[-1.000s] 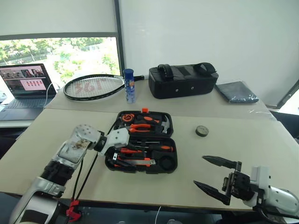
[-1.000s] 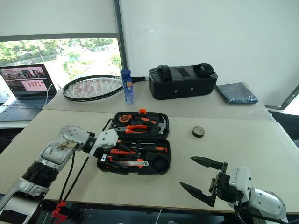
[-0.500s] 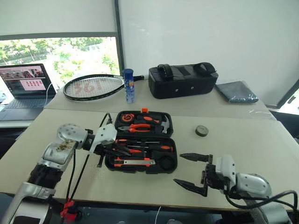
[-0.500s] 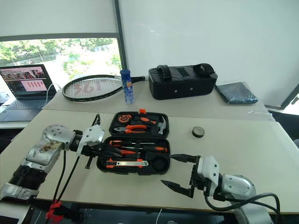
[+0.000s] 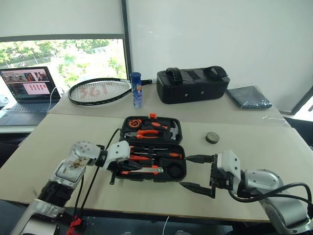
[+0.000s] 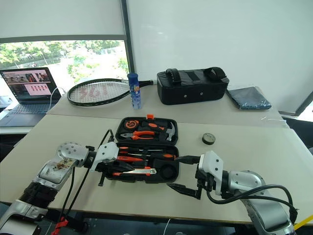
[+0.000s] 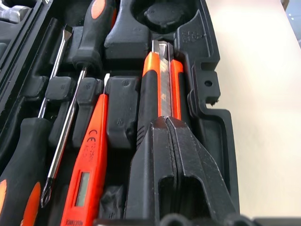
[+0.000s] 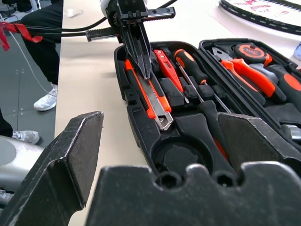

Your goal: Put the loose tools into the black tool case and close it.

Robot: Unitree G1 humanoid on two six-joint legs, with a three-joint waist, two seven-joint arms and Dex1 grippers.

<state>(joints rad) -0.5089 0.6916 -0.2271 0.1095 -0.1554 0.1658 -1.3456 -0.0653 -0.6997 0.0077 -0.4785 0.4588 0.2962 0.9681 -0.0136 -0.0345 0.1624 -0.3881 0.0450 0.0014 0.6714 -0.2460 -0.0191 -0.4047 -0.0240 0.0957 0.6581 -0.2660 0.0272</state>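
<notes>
**Pressing the knife into its slot**

I am pushing my left gripper point(image 7: 165, 123), fingers together, onto the knife point(image 5: 142, 171) in the near row of the case point(image 5: 152, 154), which is lying open in the middle of the table point(image 5: 254, 142). The knife is lying flat, long way left to right, blade end pointing right. My right gripper point(image 5: 195, 172) is waiting wide apart, just right of the case. Next, I think, comes fetching the tape roll point(image 5: 212, 137), well off to the far right.

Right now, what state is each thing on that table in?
black tool case: lid open, flat.
utility knife: seated in its slot.
tape roll: loose on the table.
left end effector: shut, tips on the knife.
right end effector: open, holding nothing.
</notes>
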